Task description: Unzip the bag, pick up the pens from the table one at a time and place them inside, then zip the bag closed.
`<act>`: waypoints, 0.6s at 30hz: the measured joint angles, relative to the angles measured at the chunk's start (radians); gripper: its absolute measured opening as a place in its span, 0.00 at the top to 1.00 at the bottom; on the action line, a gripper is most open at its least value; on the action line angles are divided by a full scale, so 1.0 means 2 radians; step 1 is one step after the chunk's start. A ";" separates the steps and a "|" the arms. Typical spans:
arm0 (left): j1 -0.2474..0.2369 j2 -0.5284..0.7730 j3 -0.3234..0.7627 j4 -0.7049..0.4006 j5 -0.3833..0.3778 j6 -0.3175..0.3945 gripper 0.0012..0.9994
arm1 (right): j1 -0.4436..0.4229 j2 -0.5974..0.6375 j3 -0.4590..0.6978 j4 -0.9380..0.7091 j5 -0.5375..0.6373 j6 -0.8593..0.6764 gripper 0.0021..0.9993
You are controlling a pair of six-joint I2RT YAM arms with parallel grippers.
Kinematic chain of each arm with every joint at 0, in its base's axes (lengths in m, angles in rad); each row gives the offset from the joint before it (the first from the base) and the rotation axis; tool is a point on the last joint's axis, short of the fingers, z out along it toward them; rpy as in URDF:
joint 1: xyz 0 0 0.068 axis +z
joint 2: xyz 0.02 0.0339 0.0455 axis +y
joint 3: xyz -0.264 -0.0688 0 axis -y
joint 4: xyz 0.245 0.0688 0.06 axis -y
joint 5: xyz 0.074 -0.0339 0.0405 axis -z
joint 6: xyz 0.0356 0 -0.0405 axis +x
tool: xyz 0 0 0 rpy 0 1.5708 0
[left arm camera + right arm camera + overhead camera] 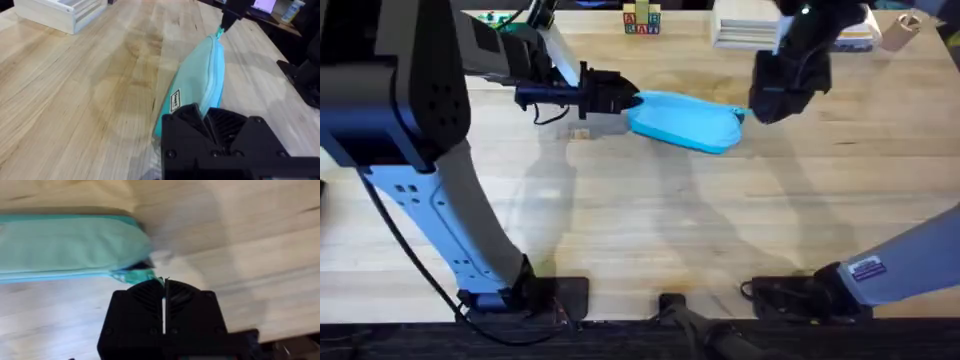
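Bag (685, 124) held above table (650, 230), mid-far area; left pincer (628, 101) clamped on one end; right pincer (164, 282) clenched, apparently pinching zipper pull (136, 275) (view blurred) at opposite end

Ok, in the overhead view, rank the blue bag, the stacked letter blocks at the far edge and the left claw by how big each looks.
1. The bag, clearly largest.
2. The left claw, black, at the bag's end; its own extent is hard to separate from the wrist behind it.
3. The letter blocks, smallest, though they sit farther from the camera.
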 joint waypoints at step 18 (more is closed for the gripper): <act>0.011 0.000 0.000 0.000 -0.004 0.000 0.96 | -0.051 0.000 0.000 -0.006 0.013 -0.030 0.97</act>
